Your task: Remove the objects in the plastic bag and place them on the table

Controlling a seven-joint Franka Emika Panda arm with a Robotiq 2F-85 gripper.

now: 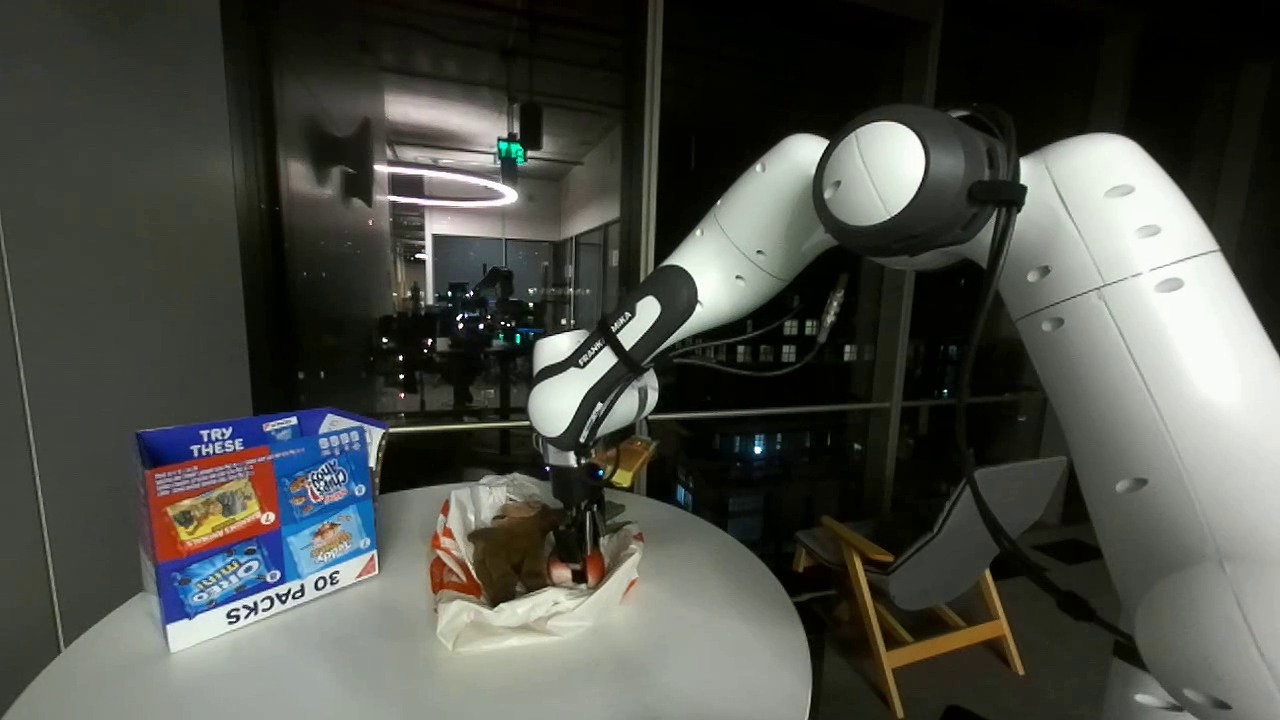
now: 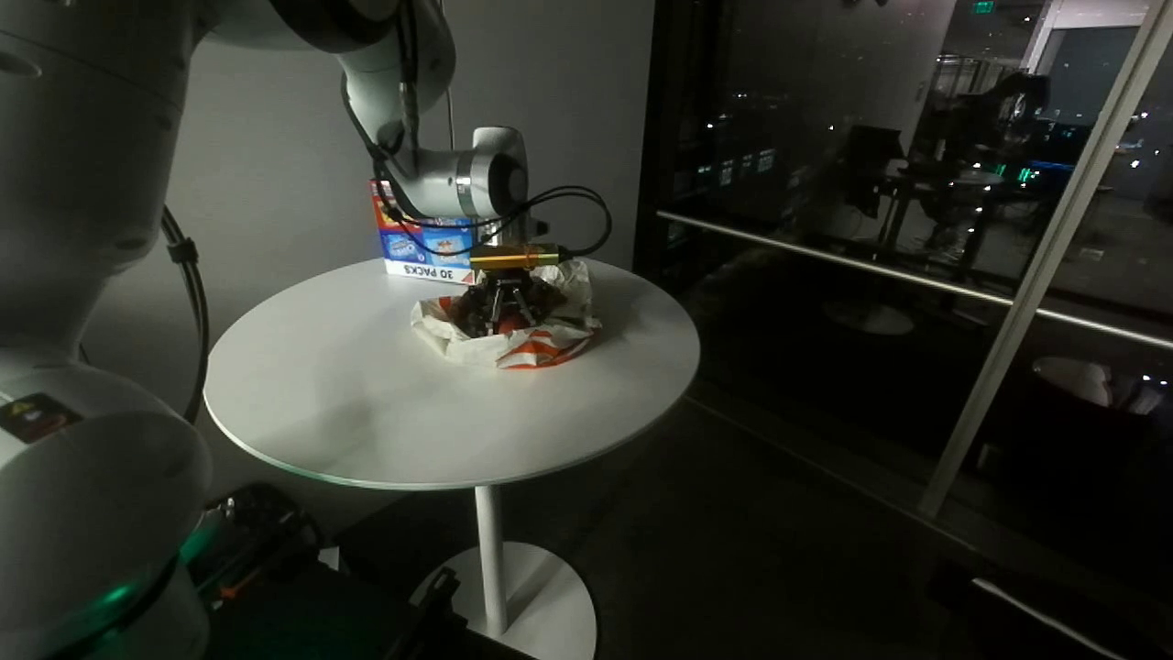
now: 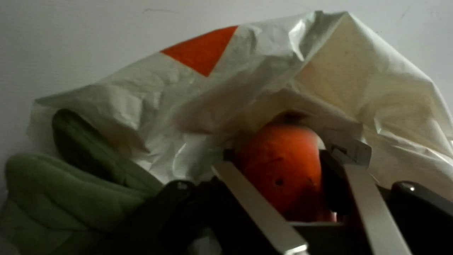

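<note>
Emptying the plastic bag looks barely begun.
Inside it, fingers flank a red-orange object, grip unclear; a brown object awaits.

The round pedestal table, tall windows, ring lamp and green sign suggest an office.
</note>
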